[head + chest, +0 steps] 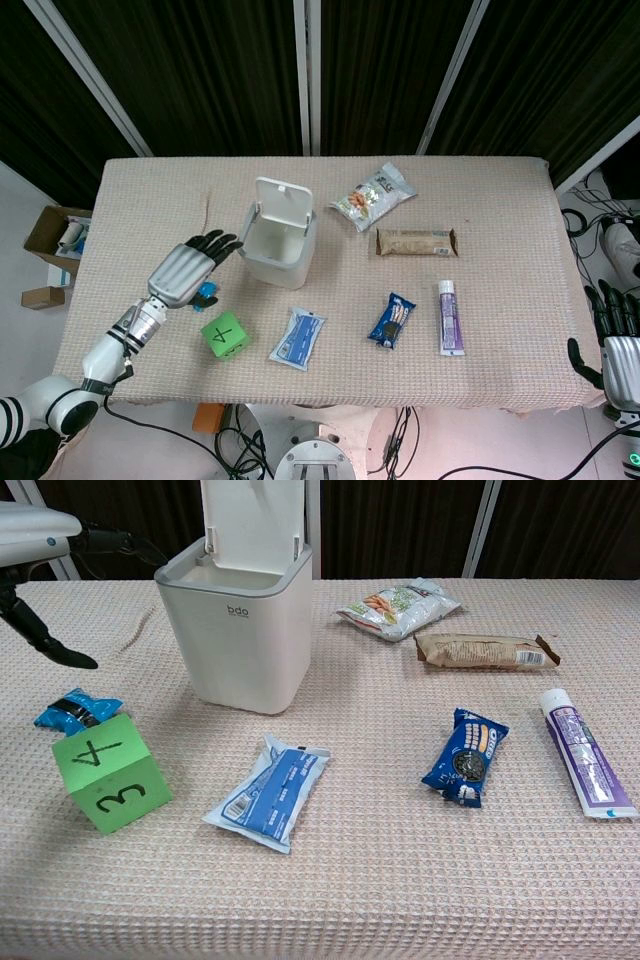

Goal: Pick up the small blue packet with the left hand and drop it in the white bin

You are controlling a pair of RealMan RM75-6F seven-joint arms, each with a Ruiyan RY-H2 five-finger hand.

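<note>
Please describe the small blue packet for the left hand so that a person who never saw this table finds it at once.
Start at the white bin with its lid up, then look to the green cube with numbers on it. The small blue packet lies just behind that cube, under the left hand. It is crumpled bright blue with a black patch, smaller than the other blue packs.

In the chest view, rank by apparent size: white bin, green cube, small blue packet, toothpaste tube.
1. white bin, clearly largest.
2. green cube, though it sits nearer the camera.
3. toothpaste tube.
4. small blue packet, smallest, partly hidden behind the cube.
</note>
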